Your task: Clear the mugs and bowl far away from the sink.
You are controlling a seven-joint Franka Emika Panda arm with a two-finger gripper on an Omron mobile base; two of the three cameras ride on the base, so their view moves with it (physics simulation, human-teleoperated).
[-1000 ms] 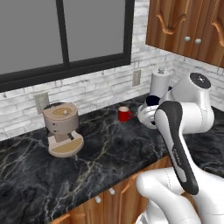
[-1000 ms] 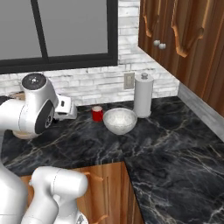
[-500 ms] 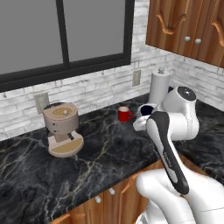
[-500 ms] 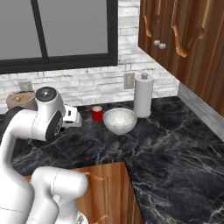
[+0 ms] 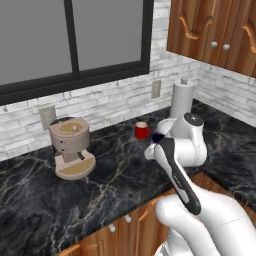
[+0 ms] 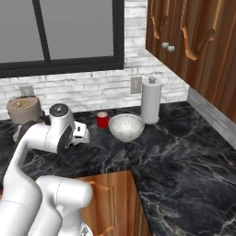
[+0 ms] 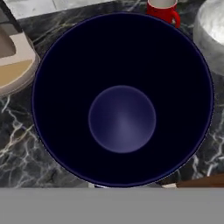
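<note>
The dark navy mug sits right under the hand camera, mouth up, its rim spanning most of that view. My gripper (image 5: 153,145) is shut on it and holds it just above the black marble counter (image 5: 115,175), with the mug's dark rim (image 5: 159,138) peeking out at the hand. The glossy red mug (image 5: 142,131) stands behind it near the wall, also seen as the red mug (image 6: 102,120). Right of that sits the pale bowl (image 6: 126,127). From the right base, my gripper (image 6: 85,133) is left of both. The sink is out of view.
A tan coffee machine (image 5: 70,146) stands at the left by the brick wall. A white paper towel roll (image 6: 151,99) stands right of the bowl in the corner. Wooden cupboards (image 6: 193,41) hang above the right counter run.
The arm has swung the hand left and toward the counter's front, away from the bowl, carrying the dark navy mug. The red mug and bowl stay put.
</note>
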